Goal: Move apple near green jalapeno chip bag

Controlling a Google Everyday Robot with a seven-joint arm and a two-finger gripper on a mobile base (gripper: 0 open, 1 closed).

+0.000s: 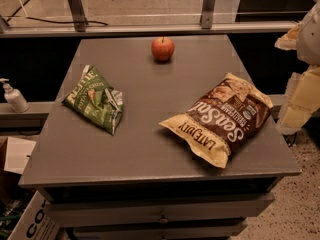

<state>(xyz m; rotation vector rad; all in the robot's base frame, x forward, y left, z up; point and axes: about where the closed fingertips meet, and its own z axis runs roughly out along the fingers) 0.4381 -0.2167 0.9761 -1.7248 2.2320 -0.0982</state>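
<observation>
A small red-orange apple (162,49) with a short stem stands near the far edge of the grey table (145,144), about at its middle. The crumpled green jalapeno chip bag (95,99) lies on the left half of the table, well apart from the apple, toward the front left of it. My gripper (302,79) shows as pale white and yellowish parts at the right edge of the view, beyond the table's right side and far from the apple. It holds nothing that I can see.
A larger brown-and-yellow chip bag (220,119) lies on the right half of the table, near the front edge. A white pump bottle (14,98) stands on a ledge to the left. Cardboard boxes (20,209) sit on the floor at the lower left. A railing (150,29) runs behind the table.
</observation>
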